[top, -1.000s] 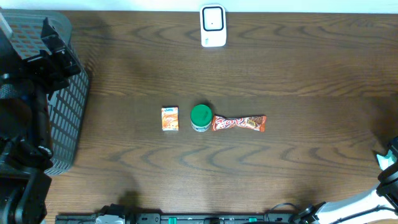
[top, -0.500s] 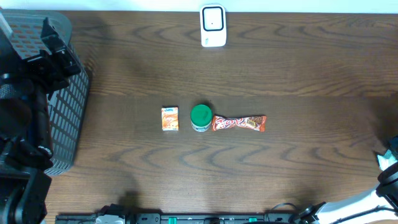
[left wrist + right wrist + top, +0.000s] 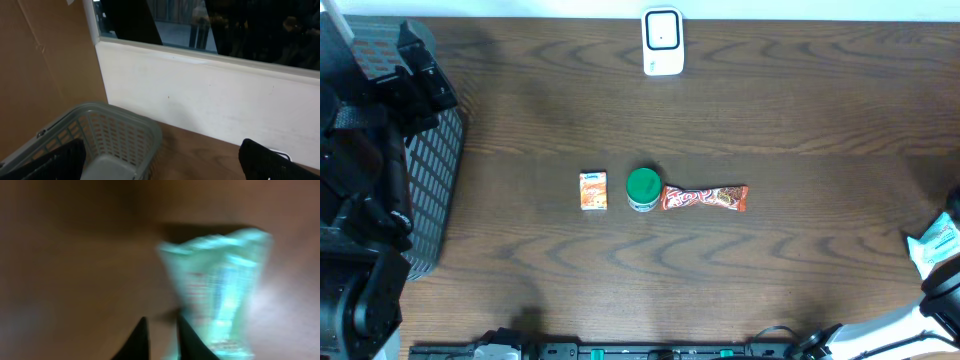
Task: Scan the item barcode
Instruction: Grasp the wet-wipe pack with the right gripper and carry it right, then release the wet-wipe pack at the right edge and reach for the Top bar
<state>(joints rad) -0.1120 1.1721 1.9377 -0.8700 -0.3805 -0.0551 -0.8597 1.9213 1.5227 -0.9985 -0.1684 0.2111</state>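
Observation:
A white barcode scanner (image 3: 662, 42) stands at the table's far edge. Mid-table lie a small orange box (image 3: 593, 190), a green-lidded tub (image 3: 643, 188) and a red snack bar (image 3: 705, 198) in a row. A teal-and-white packet (image 3: 932, 245) lies at the right edge; the right wrist view shows this packet (image 3: 220, 290) blurred. My right gripper (image 3: 162, 332) stands just left of it, jaws a narrow gap apart, the packet's edge in view between them. My left gripper (image 3: 160, 165) is wide open over the basket, holding nothing.
A grey mesh basket (image 3: 430, 190) sits at the table's left end under my left arm (image 3: 365, 150); its rim (image 3: 120, 112) shows in the left wrist view, with a white wall behind. A dark rail runs along the near edge.
The teal packet now shows more fully at the right edge. My right jaws have parted slightly. My left arm has shifted a little toward the far side over the basket.

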